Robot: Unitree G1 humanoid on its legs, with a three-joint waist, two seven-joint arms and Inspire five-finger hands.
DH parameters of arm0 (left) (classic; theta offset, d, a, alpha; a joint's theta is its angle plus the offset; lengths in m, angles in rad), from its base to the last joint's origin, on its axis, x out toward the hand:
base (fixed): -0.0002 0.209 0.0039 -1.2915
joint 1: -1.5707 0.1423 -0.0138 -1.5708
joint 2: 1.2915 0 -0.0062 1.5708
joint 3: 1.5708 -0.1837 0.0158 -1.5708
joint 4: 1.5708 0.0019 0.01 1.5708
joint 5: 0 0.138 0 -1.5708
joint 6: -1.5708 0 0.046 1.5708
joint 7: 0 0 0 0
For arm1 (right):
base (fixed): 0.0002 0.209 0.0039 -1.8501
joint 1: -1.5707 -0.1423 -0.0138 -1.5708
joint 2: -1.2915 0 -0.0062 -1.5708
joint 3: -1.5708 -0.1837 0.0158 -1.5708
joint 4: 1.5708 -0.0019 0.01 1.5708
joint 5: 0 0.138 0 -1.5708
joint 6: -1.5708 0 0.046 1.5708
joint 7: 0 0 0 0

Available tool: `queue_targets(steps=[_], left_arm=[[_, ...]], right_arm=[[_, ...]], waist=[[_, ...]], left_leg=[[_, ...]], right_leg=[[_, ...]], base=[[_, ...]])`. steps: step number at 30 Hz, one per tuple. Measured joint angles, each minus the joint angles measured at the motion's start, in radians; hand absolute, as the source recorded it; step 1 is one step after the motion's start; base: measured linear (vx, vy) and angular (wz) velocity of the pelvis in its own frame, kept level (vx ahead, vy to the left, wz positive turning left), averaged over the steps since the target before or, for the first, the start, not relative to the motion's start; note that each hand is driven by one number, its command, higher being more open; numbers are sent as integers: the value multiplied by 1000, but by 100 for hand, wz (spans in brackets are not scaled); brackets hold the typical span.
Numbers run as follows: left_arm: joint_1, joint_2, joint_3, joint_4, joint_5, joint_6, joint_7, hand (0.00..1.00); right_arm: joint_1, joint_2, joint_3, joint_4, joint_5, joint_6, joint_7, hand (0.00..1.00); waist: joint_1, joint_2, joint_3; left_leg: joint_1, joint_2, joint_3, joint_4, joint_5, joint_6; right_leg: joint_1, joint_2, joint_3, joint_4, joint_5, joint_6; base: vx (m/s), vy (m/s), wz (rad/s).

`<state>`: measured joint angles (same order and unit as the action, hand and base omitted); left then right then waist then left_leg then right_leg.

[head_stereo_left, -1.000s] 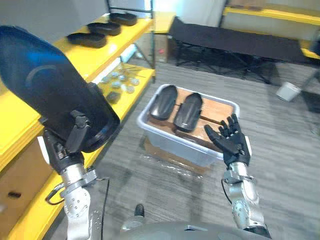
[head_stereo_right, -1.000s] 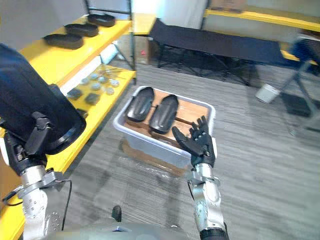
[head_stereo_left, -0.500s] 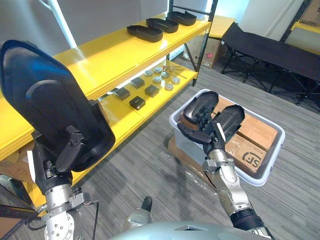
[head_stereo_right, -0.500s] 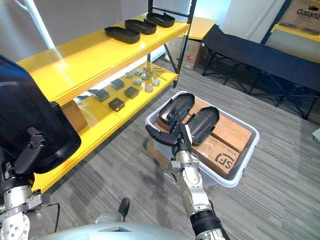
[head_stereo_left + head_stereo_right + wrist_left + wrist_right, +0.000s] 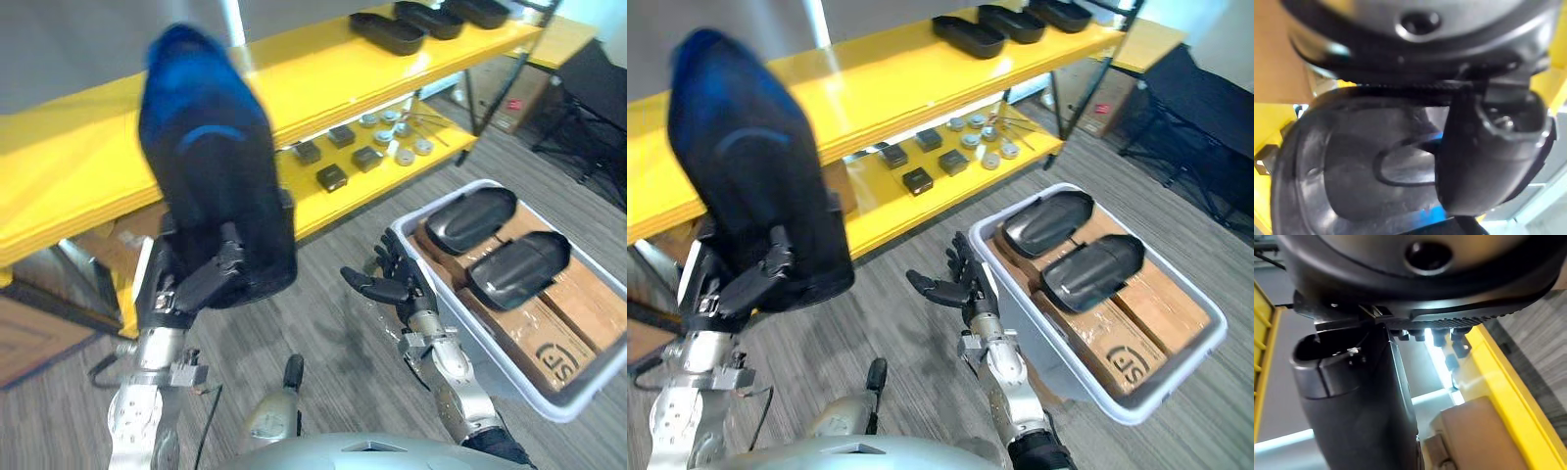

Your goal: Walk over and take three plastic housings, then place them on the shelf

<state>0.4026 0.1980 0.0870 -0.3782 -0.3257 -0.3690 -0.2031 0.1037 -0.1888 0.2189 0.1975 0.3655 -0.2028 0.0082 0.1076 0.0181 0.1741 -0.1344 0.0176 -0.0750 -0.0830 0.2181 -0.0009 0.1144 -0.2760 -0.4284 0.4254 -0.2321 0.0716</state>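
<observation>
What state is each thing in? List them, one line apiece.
left hand: shut on the held housing.
held housing: upright, raised, not yet on the shelf.
right hand: open, holding nothing, beside the bin.
bin housings: two, lying side by side on cardboard in the bin.
shelf housings: three, lying in a row on the top shelf.

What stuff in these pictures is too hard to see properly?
- Big black plastic housing gripped by the left hand: blurred in the left eye view, and its far side faces away.
- Small parts on the lower yellow shelf: too small to name in either eye view.
- Row of black housings on the top yellow shelf: the farthest runs off the top edge of the left eye view.
</observation>
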Motion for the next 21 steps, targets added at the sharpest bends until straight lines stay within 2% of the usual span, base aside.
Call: queue_targets(steps=[2, 3, 4, 6, 7, 8, 9, 10, 11, 12, 13, 15, 16, 18, 19, 20, 21], left_arm=[[-6, -12, 4, 4, 0, 0, 9, 0], [-3, -29, 4, 3, -10, 0, 21, 0], [-3, -29, 3, 3, -18, 0, 23, 0], [-1, -30, -1, 5, -22, 0, 30, 0], [-2, -31, -13, 6, -22, 0, 32, 0], [-3, -31, -28, 6, -22, -2, 34, 0], [-3, -30, -49, 7, -21, -6, 34, 0], [-7, -28, -58, 11, -20, -11, 37, 0], [-15, -24, -63, 19, -19, -28, 46, 0], [-16, -24, -59, 21, -19, -46, 74, 0], [-20, -20, -56, 24, -19, -47, 88, 0], [-27, -26, -42, 50, -18, -47, 134, 0], [-28, -28, -35, 55, -18, -47, 140, 0], [-34, -30, 3, 55, -16, -46, 150, 0], [-40, -31, 13, 55, -17, -46, 152, 0], [-53, -34, 25, 55, -17, -46, 158, 0], [-59, -32, 44, 50, -16, -46, 159, 0]], right_arm=[[-2, -3, -3, -8, 0, -1, 12, 100], [-6, -3, -19, -27, 1, -12, 14, 100], [-7, -4, -26, -37, 1, -15, 14, 100], [-9, -8, -46, -52, 3, -19, 14, 100], [-10, -15, -56, -53, 3, -22, 13, 100], [-9, -25, -66, -53, 4, -23, 13, 100], [-9, -42, -76, -53, 8, -23, 13, 100], [-10, -47, -81, -53, 15, -24, 14, 100], [-27, -43, -90, -53, 22, -28, 14, 100], [-62, -49, -91, -53, 36, -35, 13, 100], [-75, -50, -93, -52, 37, -40, 12, 100], [-121, -40, -89, -52, 36, -71, 9, 100], [-127, -36, -89, -52, 35, -81, 9, 100], [-145, -2, -91, -53, 32, -114, 4, 100], [-147, 5, -91, -54, 31, -118, 4, 100], [-152, 10, -90, -54, 32, -120, 4, 100], [-151, 17, -88, -54, 31, -120, 5, 100]], waist=[[2, -19, 0], [5, 1, 13], [4, 9, 21], [1, 23, 40], [-2, 35, 48], [-5, 47, 63], [-5, 56, 80], [-5, 51, 87], [-2, 21, 113], [7, 26, 147], [6, 20, 156], [20, 20, 178], [24, 21, 178], [35, 11, 173], [35, 8, 171], [35, 16, 167], [35, 20, 164]], left_leg=[[-1, -19, 6, 1, 17, -5], [-20, -22, 9, 3, 35, -14], [-31, -23, 7, 8, 36, -15], [-59, -27, -4, 8, 44, -20], [-73, -23, -17, 8, 46, -21], [-81, -17, -18, 11, 43, -22], [-94, -10, -7, 14, 24, -20], [-108, -10, 12, 25, -8, -18], [-156, -9, 73, 101, -64, -4], [-175, -2, 116, 269, -85, 2], [-183, -4, 126, 297, -114, -3], [-219, 1, 150, 488, -231, 8], [-224, 4, 156, 529, -261, 10], [-226, -3, 176, 631, -370, 28], [-226, -6, 179, 641, -384, 34], [-225, -10, 178, 653, -400, 50], [-209, -12, 175, 636, -411, 58]], right_leg=[[13, -3, -1, -37, -26, 4], [6, 4, -7, -60, -33, 18], [5, 6, -8, -69, -40, 28], [2, 12, -17, -96, -76, 80], [-7, 18, -27, -94, -82, 88], [-11, 25, -39, -83, -88, 83], [-15, 29, -59, -77, -93, 73], [-19, 24, -69, -79, -95, 68], [-39, -5, -73, -71, -95, 68], [-40, -14, -62, -41, -102, 70], [-39, -16, -58, -23, -109, 81], [-16, -40, -40, 11, -126, 98], [-3, -44, -35, 12, -129, 100], [46, -67, -28, 8, -139, 89], [50, -72, -25, 18, -129, 89], [20, -87, -14, 83, -77, 47], [-27, -97, 12, 172, -12, -51]], base=[[33, -95, 16], [20, -69, 3], [-28, -67, 3], [-79, -102, 18], [-116, -102, 32], [-124, -76, 41], [-116, -58, 41], [-87, -4, 44], [-42, 32, 17], [-16, 47, 3], [21, 53, -13], [73, 106, -25], [126, 184, -35], [159, 198, -17], [185, 193, 0], [183, 233, 7], [172, 258, 6]])
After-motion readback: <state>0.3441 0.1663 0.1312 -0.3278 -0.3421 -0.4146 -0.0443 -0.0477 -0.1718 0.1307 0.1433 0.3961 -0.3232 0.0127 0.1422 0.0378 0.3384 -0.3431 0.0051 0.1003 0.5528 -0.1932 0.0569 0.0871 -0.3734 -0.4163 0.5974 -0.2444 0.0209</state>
